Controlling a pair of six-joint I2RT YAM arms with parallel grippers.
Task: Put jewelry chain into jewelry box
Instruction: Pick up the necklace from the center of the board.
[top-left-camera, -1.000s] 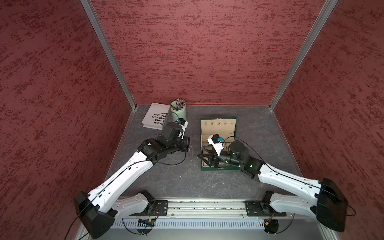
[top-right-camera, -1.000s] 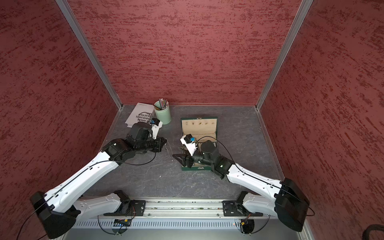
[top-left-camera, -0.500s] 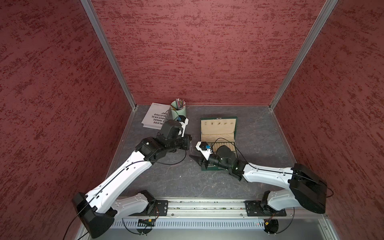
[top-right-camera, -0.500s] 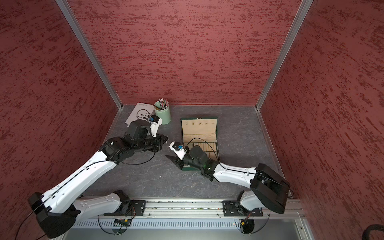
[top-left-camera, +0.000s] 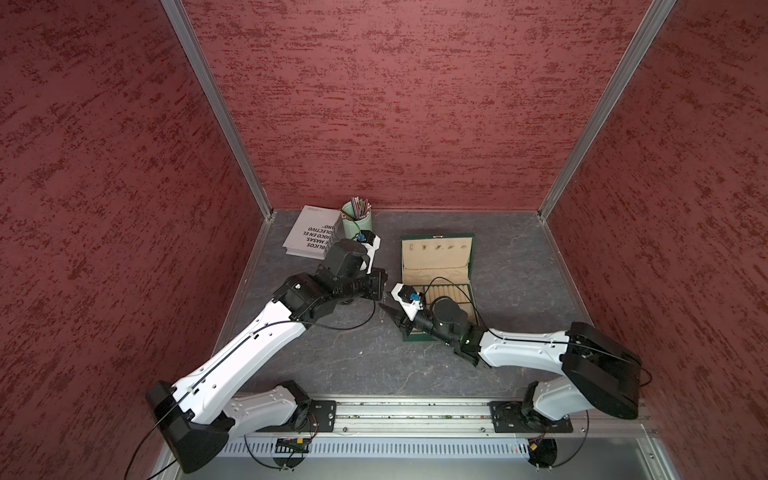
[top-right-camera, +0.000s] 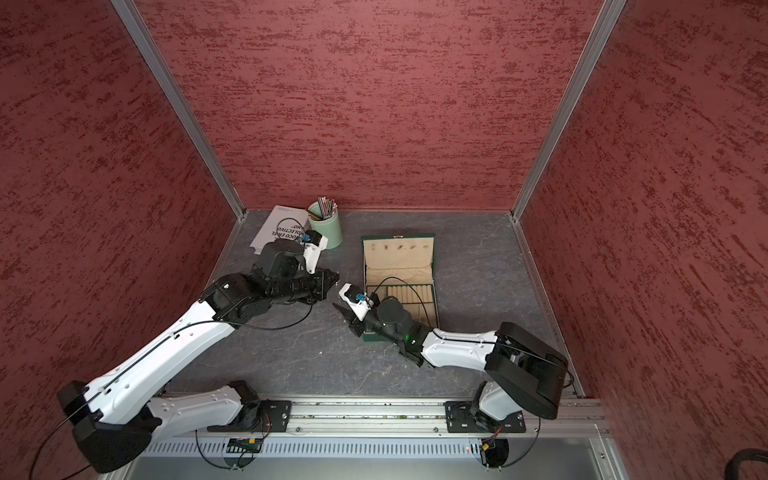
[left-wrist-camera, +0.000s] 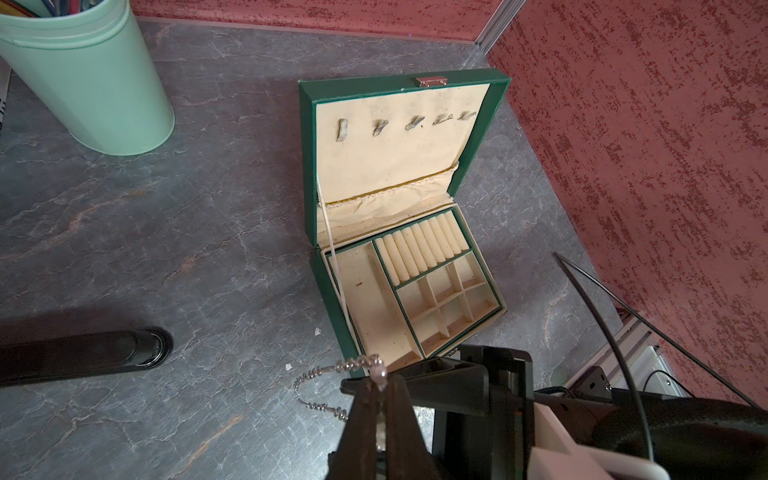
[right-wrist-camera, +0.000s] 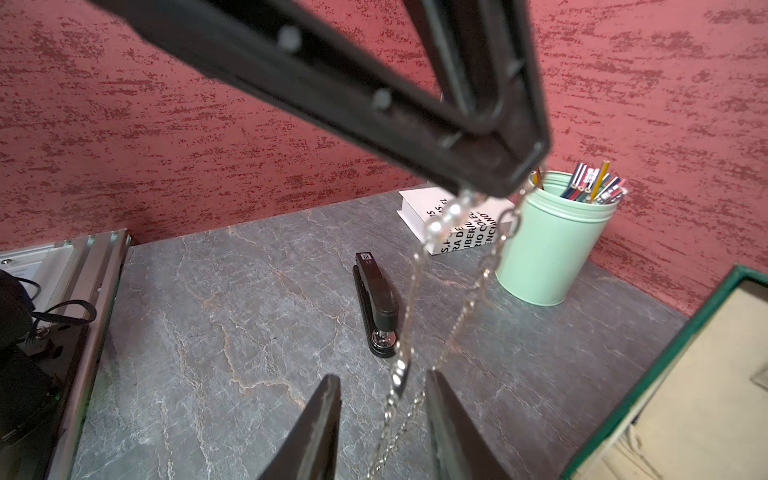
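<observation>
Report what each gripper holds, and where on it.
Left gripper pinches the jewelry chain at its beaded section, both strands hanging. Right gripper holds nothing; its open jaws straddle those strands.

You can read black capitals on the white book (top-left-camera: 309, 232) at the far left, upside down in a top view: "MASAS.", "EN EL", "COLECTIVO". The black stapler (right-wrist-camera: 378, 299) carries a small label, too small to read.

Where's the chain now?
The jewelry chain dangles from the left gripper, just left of the jewelry box, its lower part between the open jaws of the right gripper in the right wrist view.
</observation>
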